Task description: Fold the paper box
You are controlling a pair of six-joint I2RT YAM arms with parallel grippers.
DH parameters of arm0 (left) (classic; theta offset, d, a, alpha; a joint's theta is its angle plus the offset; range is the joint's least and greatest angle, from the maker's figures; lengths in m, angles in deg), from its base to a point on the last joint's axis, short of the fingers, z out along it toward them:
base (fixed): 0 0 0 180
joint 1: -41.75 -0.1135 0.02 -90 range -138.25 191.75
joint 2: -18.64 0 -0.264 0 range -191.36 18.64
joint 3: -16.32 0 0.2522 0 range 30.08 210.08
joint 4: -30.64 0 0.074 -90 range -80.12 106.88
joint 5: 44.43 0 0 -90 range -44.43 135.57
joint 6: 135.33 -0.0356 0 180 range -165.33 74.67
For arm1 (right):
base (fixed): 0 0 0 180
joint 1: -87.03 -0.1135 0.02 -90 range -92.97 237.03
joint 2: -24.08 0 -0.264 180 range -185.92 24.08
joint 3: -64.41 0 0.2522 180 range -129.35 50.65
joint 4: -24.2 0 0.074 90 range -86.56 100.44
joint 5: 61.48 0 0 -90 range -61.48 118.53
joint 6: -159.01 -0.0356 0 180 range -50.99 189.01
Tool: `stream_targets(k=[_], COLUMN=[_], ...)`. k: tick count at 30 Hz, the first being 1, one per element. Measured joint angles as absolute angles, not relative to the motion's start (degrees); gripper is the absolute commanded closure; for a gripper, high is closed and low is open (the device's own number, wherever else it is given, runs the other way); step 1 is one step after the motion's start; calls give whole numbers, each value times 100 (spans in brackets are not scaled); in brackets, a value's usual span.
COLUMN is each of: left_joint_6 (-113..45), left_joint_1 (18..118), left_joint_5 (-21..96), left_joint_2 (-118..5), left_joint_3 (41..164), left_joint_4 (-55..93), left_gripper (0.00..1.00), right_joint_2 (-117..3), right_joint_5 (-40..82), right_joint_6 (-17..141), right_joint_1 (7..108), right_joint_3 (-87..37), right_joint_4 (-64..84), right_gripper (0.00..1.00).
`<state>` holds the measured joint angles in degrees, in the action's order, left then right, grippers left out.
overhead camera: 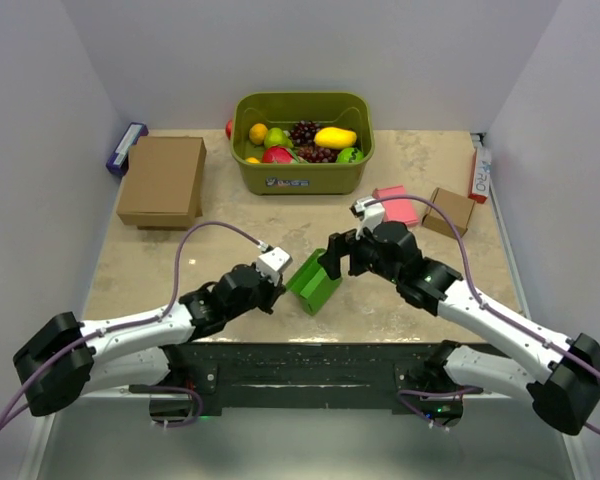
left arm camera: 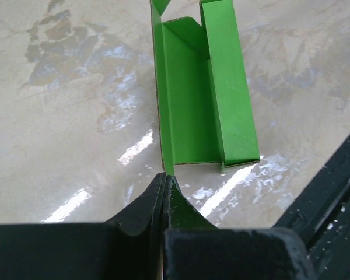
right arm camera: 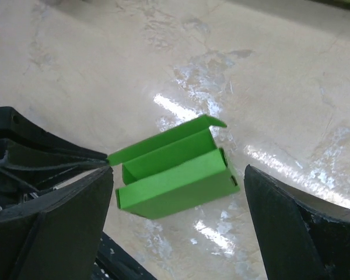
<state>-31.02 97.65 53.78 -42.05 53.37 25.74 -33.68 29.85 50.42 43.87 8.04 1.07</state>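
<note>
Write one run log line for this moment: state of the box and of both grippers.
paper box: partly folded, top open | left gripper: shut on its wall corner | right gripper: open above it, no contact

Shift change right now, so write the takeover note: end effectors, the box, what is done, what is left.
Left end effector: shut, pinching the corner of one side wall of the bright green paper box.
Right end effector: open wide, both fingers above the box, no grip.
Box: lying on the beige marbled table near its front edge, between the two arms.
Done: the long walls are creased up into an open trough.
Left: the top and end flaps are not closed. The right end effector probably presses a panel over next.
</note>
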Motion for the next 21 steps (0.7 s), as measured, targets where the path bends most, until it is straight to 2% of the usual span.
stream_targets(k=[4, 5, 6, 8, 9, 14, 21], left_joint_6=[-3150, -3150, -3153, -3153, -3153, -3168, -3395], left_joint_1=[9396, 9337, 9282, 9197, 9149, 9013, 9013], left_joint_5=[5168, 5137, 5098, 5037, 5017, 4932, 4871], left_joint_2=[-4498, -4587, -4694, -4922, -5048, -5477, -5608], left_joint_3=[5405, 5442, 5490, 5608, 5676, 5892, 5993], left_joint_4=[2522, 2502, 2483, 2452, 2446, 2432, 2428], left_gripper=[100, 100, 100, 100, 100, 100, 100], right_joint_2=[-3512, -3499, -3490, -3503, -3573, -4642, -5593], right_joint_5=[3205, 3199, 3190, 3074, 3004, 2591, 2631], right_joint_6=[4532, 4390, 4301, 4080, 3977, 3654, 3641], right_joint_1=[4385, 4385, 4385, 4387, 4380, 4181, 4004], right_joint_3=[970, 1123, 1246, 1549, 1659, 1740, 1425], right_joint_4=[166, 236, 276, 479, 582, 1272, 1567], right_gripper=[14, 19, 28, 36, 45, 53, 53])
